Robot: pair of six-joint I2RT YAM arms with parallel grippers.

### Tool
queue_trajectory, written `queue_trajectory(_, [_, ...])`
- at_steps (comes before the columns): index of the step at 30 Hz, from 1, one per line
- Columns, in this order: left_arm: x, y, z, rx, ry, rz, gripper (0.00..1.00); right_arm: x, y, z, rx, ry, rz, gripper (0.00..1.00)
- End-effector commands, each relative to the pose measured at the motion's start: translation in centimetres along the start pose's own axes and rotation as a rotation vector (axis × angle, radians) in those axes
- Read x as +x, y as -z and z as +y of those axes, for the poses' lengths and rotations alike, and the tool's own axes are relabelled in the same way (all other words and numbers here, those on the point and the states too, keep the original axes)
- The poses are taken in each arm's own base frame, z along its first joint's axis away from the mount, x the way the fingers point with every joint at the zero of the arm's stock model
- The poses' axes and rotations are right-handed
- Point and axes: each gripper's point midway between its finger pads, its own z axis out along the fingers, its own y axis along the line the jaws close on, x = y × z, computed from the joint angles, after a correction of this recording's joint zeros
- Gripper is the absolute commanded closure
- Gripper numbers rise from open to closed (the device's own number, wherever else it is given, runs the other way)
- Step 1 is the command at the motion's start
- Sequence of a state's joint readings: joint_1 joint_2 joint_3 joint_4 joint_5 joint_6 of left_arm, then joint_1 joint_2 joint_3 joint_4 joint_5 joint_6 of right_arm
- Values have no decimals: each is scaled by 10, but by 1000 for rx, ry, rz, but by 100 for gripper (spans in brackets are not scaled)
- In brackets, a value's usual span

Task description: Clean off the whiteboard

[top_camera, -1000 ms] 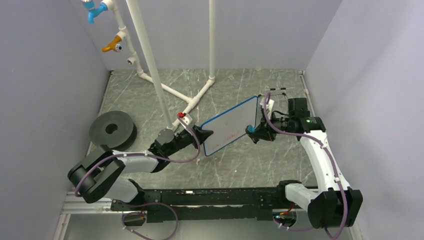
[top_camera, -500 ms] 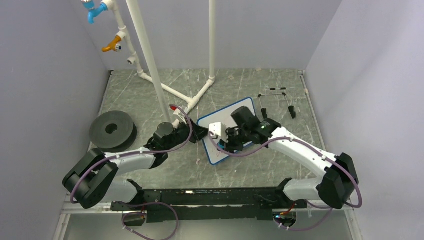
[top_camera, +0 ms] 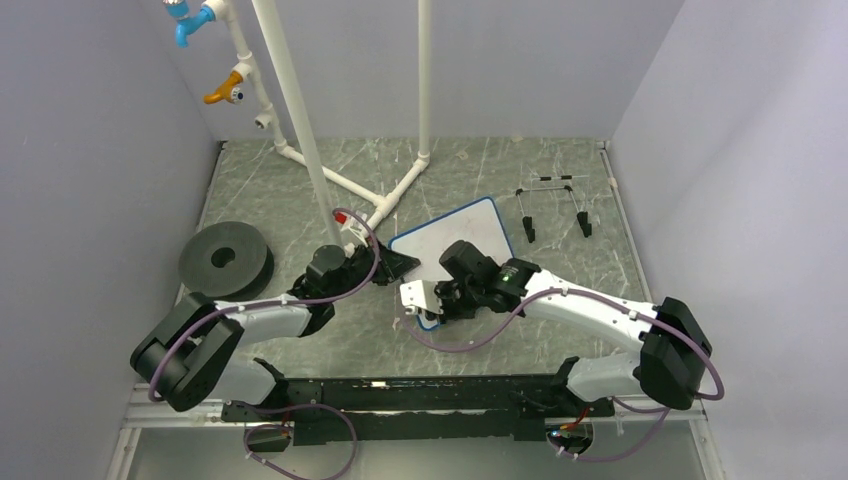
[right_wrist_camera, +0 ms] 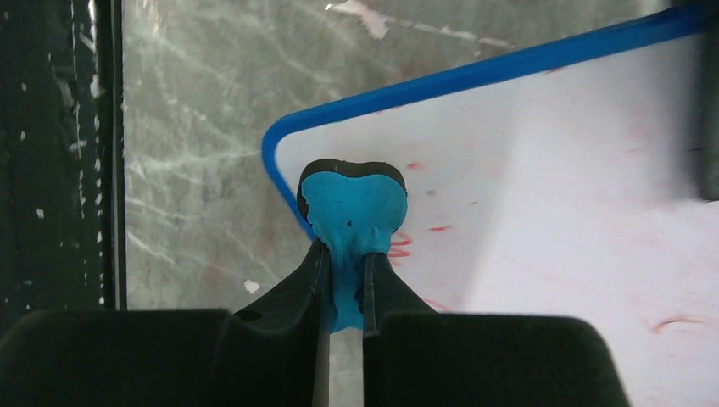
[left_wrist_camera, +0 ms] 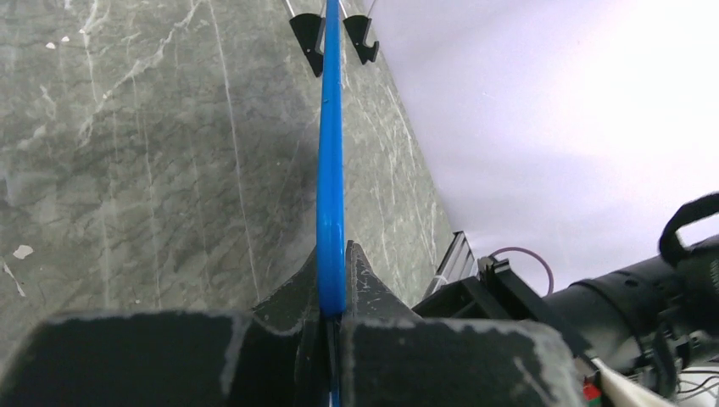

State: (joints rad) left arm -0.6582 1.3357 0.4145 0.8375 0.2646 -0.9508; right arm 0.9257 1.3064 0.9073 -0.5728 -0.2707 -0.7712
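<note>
Two arms shared the job. The left fingers (left_wrist_camera: 284, 305) were clenched on the blue rim of the whiteboard (top_camera: 458, 226), which ran edge-on between them in the left wrist view, so that arm served as the clamp. The board sat in the middle of the desk (top_camera: 520, 165), between the arms and well apart from the wire easel (top_camera: 553, 205) behind and to the right. It did not lie flat but was tilted, with the held edge lifted. The right fingers (right_wrist_camera: 284, 292) gripped a small blue eraser (right_wrist_camera: 352, 203), which sat at the board's rounded near corner, just inside the rim.

Several faint red strokes (right_wrist_camera: 397, 246) showed beside the eraser and more lay farther across the white face, so the wiping looked only partly done. To do this pass well, the right arm would likely need even downward pressure with the pad kept flat. Its strokes should overlap, running from this corner toward the marks and stopping short of the rim so the eraser did not slip off. The left hold needed to be firm, since any give would let the board skate under the push.
</note>
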Motion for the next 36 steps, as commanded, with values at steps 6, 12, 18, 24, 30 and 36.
queue_trajectory(6, [-43, 3, -64, 285, 98, -133, 100, 12, 10, -29, 166, -19, 14, 100])
queue_trajectory(12, [-42, 2, -64, 271, 98, -120, 100, -25, 17, -64, 217, -30, -54, 100])
queue_trajectory(18, [-42, 4, -62, 261, 100, -122, 100, -49, 4, -64, 158, -21, -82, 100])
queue_trajectory(24, [-45, 5, -63, 266, 107, -129, 100, -22, 3, -27, 60, 28, -41, 100])
queue_trajectory(30, [-49, 8, -67, 289, 125, -145, 100, 1, 3, 17, -57, 41, -43, 100])
queue_trajectory(36, [-50, 8, -65, 274, 125, -147, 100, -25, 8, -9, 13, 18, -79, 100])
